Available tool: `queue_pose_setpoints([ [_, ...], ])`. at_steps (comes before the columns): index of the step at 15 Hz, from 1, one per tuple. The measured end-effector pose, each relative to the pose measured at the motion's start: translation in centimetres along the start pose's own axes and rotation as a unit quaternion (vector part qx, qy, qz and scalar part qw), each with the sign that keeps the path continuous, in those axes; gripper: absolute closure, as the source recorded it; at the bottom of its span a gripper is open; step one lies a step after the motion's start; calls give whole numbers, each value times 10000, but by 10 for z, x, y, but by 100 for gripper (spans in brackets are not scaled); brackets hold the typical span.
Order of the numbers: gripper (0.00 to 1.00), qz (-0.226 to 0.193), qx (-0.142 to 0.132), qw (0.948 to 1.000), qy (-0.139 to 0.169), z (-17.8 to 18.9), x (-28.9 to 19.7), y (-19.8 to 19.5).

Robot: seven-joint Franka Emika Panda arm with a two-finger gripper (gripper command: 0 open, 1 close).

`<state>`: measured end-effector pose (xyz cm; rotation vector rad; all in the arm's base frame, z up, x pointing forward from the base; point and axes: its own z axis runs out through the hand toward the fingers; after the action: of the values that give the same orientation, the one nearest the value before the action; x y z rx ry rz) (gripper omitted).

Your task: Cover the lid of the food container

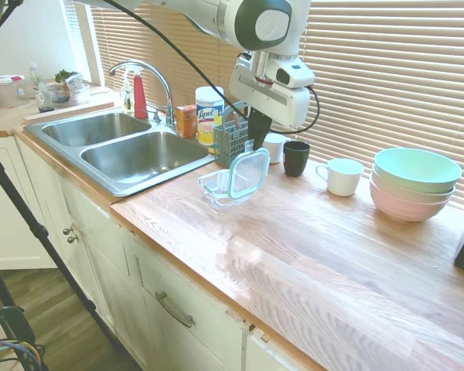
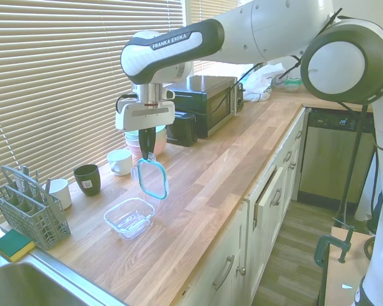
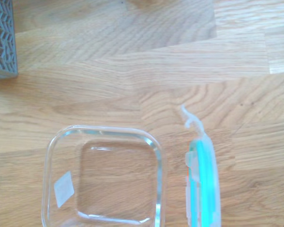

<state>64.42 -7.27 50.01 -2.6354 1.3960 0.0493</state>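
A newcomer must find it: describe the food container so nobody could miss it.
On the wooden counter right of the sink, just in front of the grey utensil basket, sits the food container. It is the only clear, shallow, empty glass dish there.
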Motion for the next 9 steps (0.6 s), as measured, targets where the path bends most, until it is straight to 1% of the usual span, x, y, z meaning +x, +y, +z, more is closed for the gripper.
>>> queue_pose_setpoints([
  [4, 100, -26, -39, 10000, 46, 7, -16, -13],
  [9, 100, -25, -90, 9999, 64, 17, -23, -15],
])
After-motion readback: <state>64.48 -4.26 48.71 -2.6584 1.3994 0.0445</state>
